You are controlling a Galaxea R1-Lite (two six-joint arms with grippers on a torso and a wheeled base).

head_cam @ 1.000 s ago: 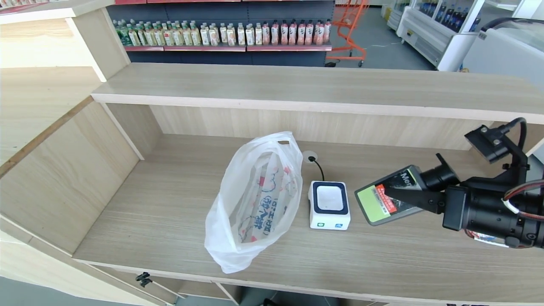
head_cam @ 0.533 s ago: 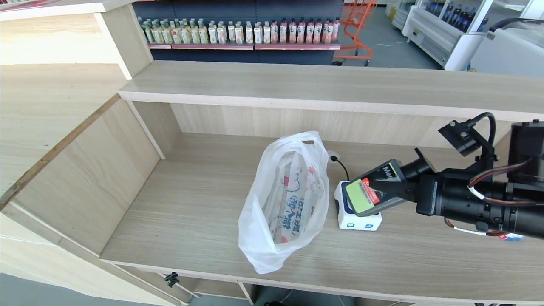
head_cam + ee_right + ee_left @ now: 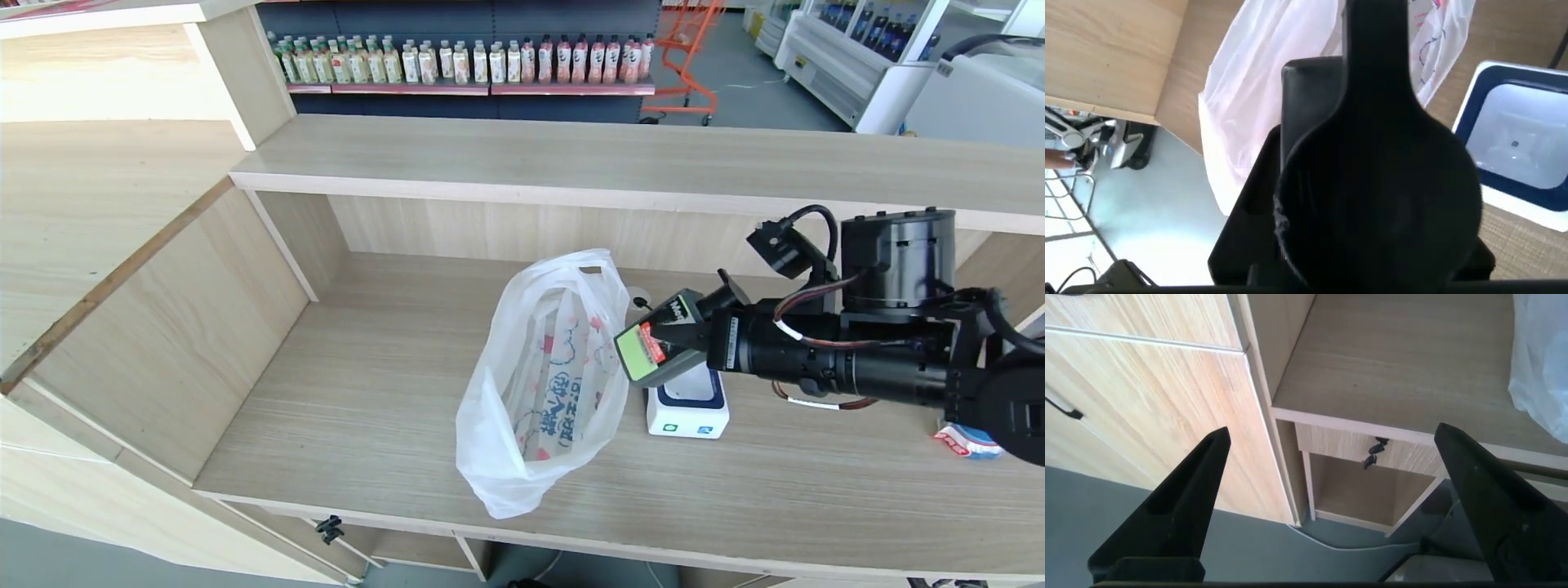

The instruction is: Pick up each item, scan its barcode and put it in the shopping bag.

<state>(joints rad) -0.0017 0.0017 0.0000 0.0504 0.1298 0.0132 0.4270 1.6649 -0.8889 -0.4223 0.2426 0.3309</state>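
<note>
Right jaws clench the box near the scanner; left jaws spread wide

A pale wooden counter has a raised ledge along its far edge. Beyond it stands a row of drink bottles (pale ones left, pinkish ones right), with an orange trolley beside them. A black handle hangs under the counter's front edge.
</note>
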